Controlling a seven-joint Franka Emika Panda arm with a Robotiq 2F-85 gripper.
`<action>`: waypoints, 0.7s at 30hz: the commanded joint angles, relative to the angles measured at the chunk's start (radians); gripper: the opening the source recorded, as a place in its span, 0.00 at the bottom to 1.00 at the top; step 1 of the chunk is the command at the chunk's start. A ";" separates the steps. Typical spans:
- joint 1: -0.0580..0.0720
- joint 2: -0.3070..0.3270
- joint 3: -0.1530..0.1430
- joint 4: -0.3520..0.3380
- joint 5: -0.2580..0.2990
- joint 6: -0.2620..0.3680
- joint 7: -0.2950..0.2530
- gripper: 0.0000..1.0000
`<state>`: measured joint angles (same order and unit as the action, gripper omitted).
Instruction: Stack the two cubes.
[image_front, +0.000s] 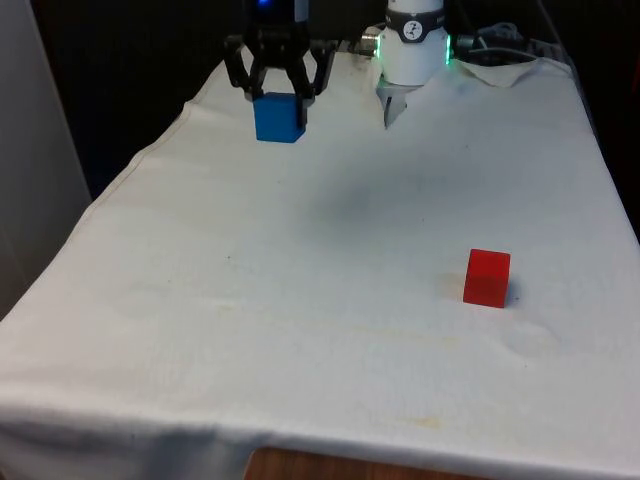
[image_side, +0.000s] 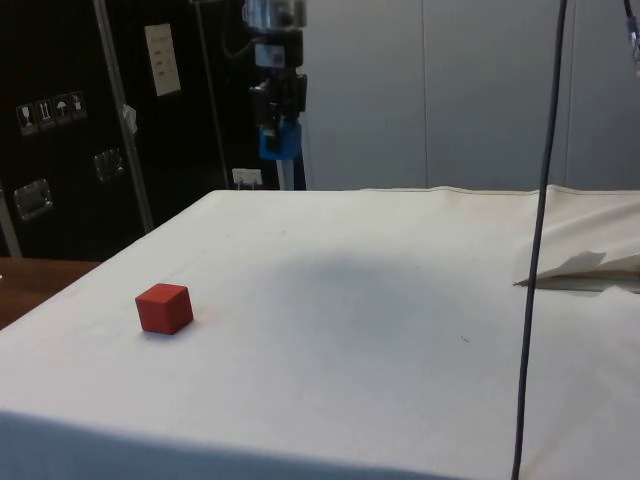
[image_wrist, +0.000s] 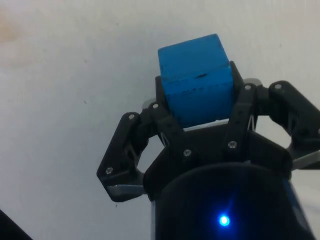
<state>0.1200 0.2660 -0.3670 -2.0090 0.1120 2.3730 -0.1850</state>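
End effector (image_front: 278, 97) grips blue cube (image_front: 278, 117); red cube (image_front: 487, 277) sits apart.

blue cube (image_front: 278, 117), red cube (image_front: 487, 277)

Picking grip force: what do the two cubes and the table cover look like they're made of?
Blue cube: looks like painted wood or hard plastic, matte, with a small nick on one edge; it sits clamped in the end effector with no visible squashing. Red cube: same look, matte, sharp edges, uniform colour. Cloth: white woven fabric, with creases and faint stains. The pictures can't settle wood or plastic.
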 joint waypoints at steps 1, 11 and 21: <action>0.000 0.002 0.005 0.007 0.000 -0.003 0.004 0.03; 0.004 0.028 0.050 0.071 -0.019 -0.059 0.059 0.03; 0.014 0.060 0.081 0.136 -0.058 -0.134 0.121 0.03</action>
<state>0.1270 0.3200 -0.2830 -1.8840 0.0670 2.2560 -0.0790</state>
